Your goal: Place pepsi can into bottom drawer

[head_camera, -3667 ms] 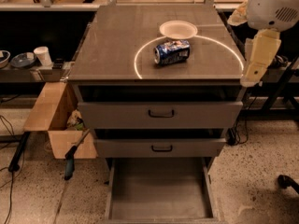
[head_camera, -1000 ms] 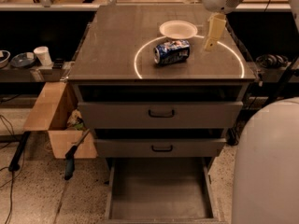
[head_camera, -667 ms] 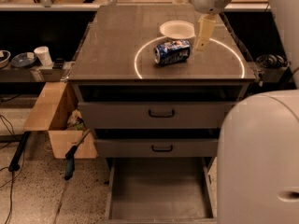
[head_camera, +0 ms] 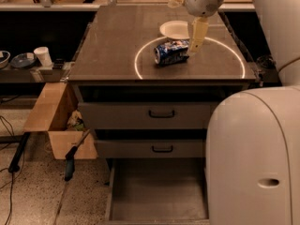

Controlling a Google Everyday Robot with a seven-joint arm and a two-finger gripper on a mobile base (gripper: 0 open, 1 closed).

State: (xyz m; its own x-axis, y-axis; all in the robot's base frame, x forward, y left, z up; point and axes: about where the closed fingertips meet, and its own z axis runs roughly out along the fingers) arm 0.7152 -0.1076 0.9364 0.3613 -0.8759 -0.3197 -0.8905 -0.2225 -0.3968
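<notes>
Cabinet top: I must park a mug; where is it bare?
Bare: the left half of the cabinet top, from its edge to the pepsi can, and the front right corner. Crowded: back middle, with the white bowl and the pincer by the can's right end.

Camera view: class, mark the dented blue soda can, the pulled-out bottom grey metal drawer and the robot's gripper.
Dented blue soda can [head_camera: 169, 53]: camera view, its printed side.
Bottom grey metal drawer [head_camera: 159, 191]: camera view, its bare floor.
Gripper [head_camera: 194, 44]: camera view, its pale tip, at the can's right end.
</notes>
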